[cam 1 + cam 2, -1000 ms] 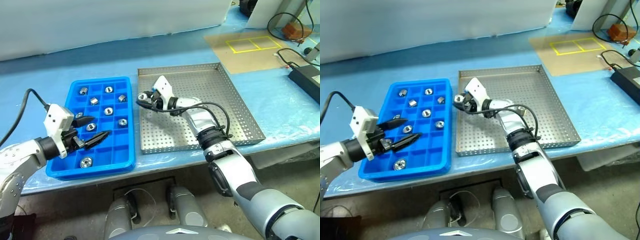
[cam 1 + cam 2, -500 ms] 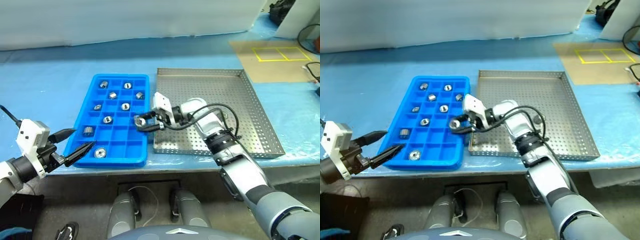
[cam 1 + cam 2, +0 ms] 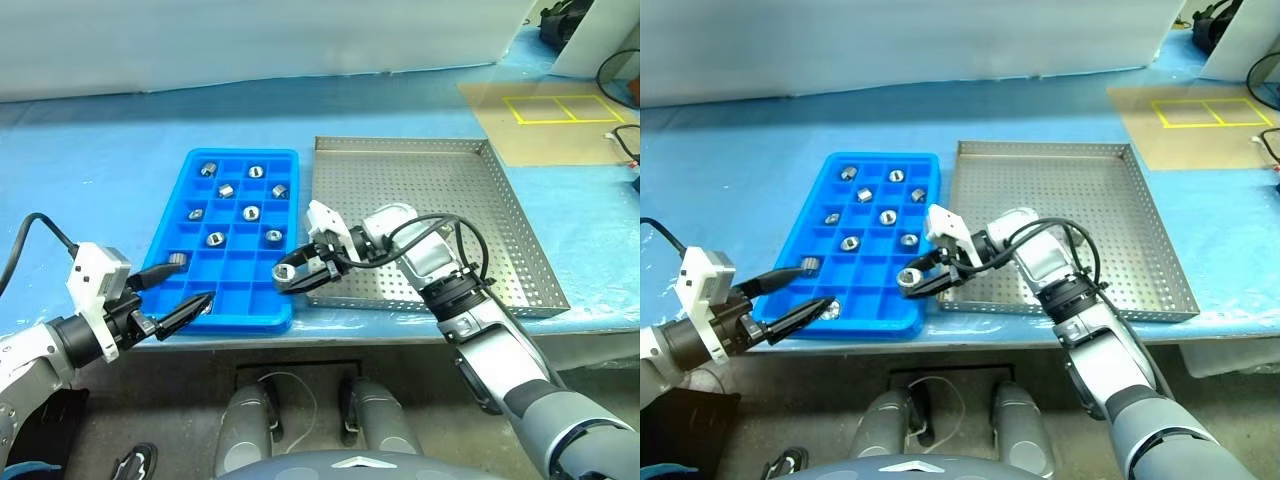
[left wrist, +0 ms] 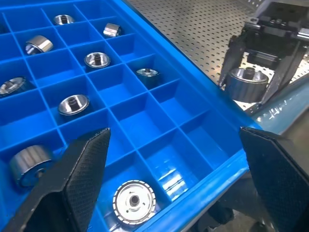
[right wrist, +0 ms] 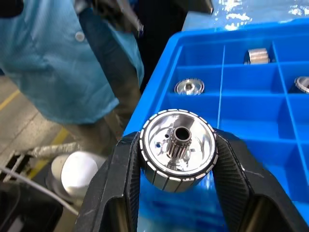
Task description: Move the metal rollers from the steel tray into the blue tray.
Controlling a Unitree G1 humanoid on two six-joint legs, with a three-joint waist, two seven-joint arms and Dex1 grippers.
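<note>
Rollers fill much of the blue tray [image 3: 228,300] already: about nine sit singly in its square compartments, most toward the far end, two near the front-left corner. The steel tray [image 3: 520,235] beside it looks bare across its visible perforated floor, so the job seems close to done, with perhaps only the carried piece left to seat.

That piece, a metal roller [image 3: 284,273], is clamped between the two black fingers of the right tool [image 3: 287,277], hanging above the front right corner of the blue tray, close to the seam where the two trays meet. The right wrist view shows it well: a short bright cylinder with a polished face, fine grooves around its rim and a small toothed hub at the centre [image 5: 176,151].

The left tool [image 3: 181,290] hangs at the front left edge of the blue tray with its fingers spread wide apart and nothing between them.

The blue tray is glossy moulded plastic with thin dividing walls; several front compartments are free. The steel tray is dull grey sheet metal, square, low-rimmed, punched with regular small holes. Both rest on a counter [image 3: 90,180] covered in shiny blue film.
</note>
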